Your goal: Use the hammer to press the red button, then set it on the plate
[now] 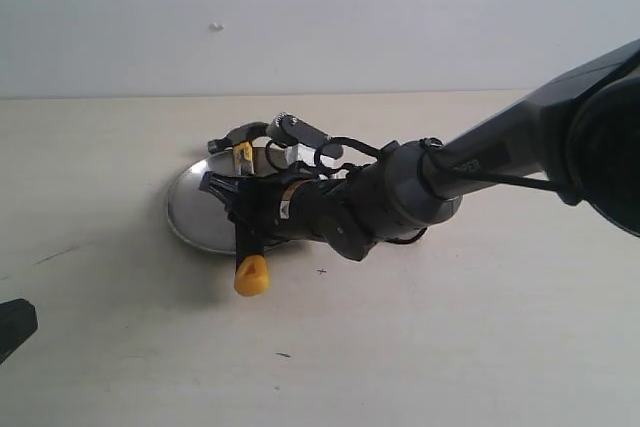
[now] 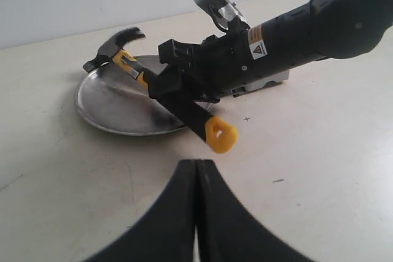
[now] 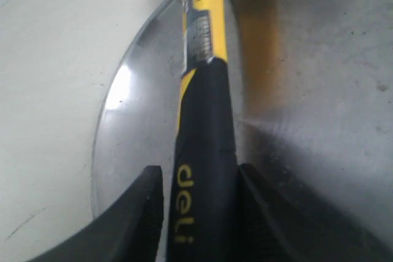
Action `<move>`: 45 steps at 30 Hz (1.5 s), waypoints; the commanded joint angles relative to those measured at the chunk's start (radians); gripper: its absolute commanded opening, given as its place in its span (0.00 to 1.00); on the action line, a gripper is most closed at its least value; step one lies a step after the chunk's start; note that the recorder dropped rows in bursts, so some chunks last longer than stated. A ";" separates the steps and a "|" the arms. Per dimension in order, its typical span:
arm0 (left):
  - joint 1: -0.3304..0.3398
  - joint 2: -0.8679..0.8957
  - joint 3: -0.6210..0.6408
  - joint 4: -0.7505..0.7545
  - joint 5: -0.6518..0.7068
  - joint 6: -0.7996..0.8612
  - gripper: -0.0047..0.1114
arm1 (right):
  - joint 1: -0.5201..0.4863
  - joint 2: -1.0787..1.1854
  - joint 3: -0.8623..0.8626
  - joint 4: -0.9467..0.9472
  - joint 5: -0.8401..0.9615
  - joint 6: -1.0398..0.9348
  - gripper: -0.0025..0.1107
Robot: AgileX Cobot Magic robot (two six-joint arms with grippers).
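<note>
My right gripper [image 1: 247, 215] [image 3: 199, 173] is opening around the black handle of the hammer [image 1: 251, 273] [image 2: 198, 119] [image 3: 206, 151], reaching over the silver plate [image 1: 193, 219] [image 2: 113, 105] [image 3: 319, 59]. The dark claw head [image 2: 113, 44] lies at the plate's far rim, and the yellow butt end [image 2: 220, 135] sticks out past the near rim above the table. The red button's dome is hidden behind the right arm; only a light-grey base corner [image 2: 274, 80] peeks out beneath it. My left gripper [image 2: 196, 164] [image 1: 14, 325] is shut on nothing, apart from the plate at the table's near left.
The right arm [image 1: 480, 162] stretches across the table's right half toward the plate. A pale wall [image 1: 320, 17] stands behind the table. Small dark marks [image 1: 321, 271] dot the beige tabletop.
</note>
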 commanded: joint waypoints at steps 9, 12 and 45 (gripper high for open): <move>0.003 -0.005 0.000 -0.002 -0.005 -0.008 0.04 | -0.036 -0.115 -0.005 0.019 0.192 -0.119 0.38; 0.003 -0.005 0.000 -0.002 -0.005 -0.008 0.04 | -0.036 -0.185 -0.005 0.019 0.241 -0.205 0.35; 0.003 -0.005 0.000 -0.002 -0.005 -0.008 0.04 | -0.026 -1.566 0.744 -0.105 0.844 -0.439 0.02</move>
